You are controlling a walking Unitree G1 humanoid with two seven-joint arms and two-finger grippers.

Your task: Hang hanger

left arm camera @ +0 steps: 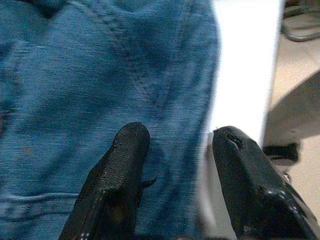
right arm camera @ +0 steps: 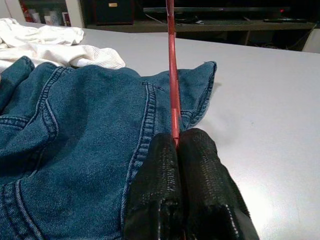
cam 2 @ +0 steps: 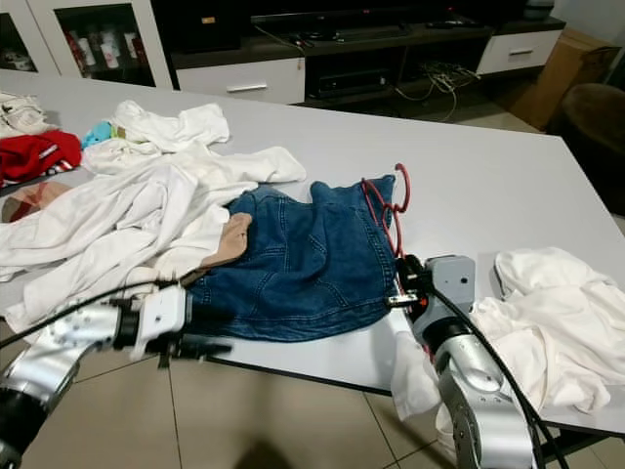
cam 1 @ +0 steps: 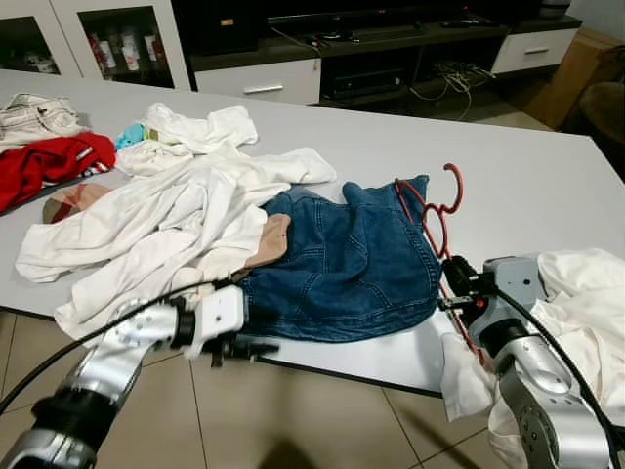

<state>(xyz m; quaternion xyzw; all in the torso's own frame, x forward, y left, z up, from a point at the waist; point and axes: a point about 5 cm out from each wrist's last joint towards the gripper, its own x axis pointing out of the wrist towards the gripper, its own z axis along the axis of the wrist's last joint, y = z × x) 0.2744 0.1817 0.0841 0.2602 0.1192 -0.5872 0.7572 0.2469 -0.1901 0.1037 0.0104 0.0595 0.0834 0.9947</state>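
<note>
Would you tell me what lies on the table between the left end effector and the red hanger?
The blue jeans span that stretch, from the left end effector to the red hanger, seen in the left eye view.

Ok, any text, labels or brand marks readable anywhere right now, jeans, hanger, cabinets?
None readable.
Jeans: no tag or brand patch showing.
Red hanger, pinched in the right gripper: plain.
Items in the glass cabinet: labels too small and blurred to read.
</note>
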